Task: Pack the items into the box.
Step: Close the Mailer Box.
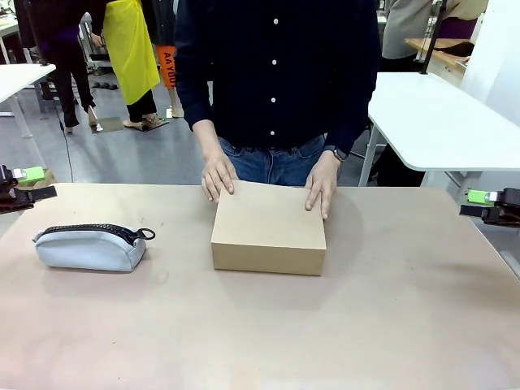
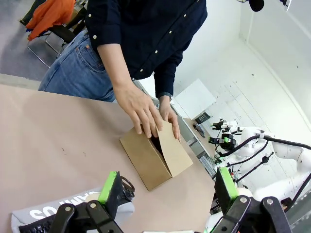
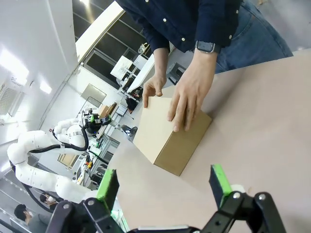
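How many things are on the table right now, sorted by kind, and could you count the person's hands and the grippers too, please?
Cardboard box: 1
Grey zippered pouch: 1
Person's hands on the box: 2, one and the other
Grippers, both open: 2, left gripper and right gripper
Total: 6

Person's hands (image 1: 219, 175) cover the box (image 1: 268, 227) lid; pouch (image 1: 89, 246) sits left, table (image 1: 390, 325) right bare.

Person's hands (image 3: 187, 97) on box (image 3: 167, 133) lid.
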Robot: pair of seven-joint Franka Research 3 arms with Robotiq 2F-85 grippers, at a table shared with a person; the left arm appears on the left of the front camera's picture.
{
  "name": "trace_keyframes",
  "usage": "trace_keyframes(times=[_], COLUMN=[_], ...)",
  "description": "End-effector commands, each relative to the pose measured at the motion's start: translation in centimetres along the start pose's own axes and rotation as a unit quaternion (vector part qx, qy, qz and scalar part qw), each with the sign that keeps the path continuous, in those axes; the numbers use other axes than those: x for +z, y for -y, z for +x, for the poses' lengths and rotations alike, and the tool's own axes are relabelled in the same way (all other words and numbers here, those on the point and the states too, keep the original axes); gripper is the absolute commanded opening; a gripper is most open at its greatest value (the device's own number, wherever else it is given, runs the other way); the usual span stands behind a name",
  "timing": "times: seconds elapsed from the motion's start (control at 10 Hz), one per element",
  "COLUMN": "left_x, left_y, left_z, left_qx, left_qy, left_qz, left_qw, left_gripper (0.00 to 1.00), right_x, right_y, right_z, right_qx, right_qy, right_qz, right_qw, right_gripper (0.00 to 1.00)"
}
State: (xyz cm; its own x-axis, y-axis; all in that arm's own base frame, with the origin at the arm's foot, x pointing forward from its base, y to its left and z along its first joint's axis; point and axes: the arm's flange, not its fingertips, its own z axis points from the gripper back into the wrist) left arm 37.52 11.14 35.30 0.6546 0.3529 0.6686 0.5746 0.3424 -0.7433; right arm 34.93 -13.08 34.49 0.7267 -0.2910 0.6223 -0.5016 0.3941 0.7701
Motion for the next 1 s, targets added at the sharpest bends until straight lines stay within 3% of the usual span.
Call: trace_keyframes(times=[0.0,0.9], left_x=[0.03,0.03], left_y=[0.17,0.17], left_z=[0.12,0.12], left_qx=[-0.003,-0.003], left_qy=[-0.001,-0.001], left_qz=[0.001,0.001], left_qw=[1.000,1.000], left_gripper=[1.00,1.00], right_x=[-0.16,-0.16], right_y=[-0.37,-0.37], right_z=[0.15,0.15], right_qx=[0.005,0.005], right_qy=[-0.002,-0.002], right_qz=[0.002,0.002], right_qw=[1.000,1.000], right_gripper=[1.00,1.00])
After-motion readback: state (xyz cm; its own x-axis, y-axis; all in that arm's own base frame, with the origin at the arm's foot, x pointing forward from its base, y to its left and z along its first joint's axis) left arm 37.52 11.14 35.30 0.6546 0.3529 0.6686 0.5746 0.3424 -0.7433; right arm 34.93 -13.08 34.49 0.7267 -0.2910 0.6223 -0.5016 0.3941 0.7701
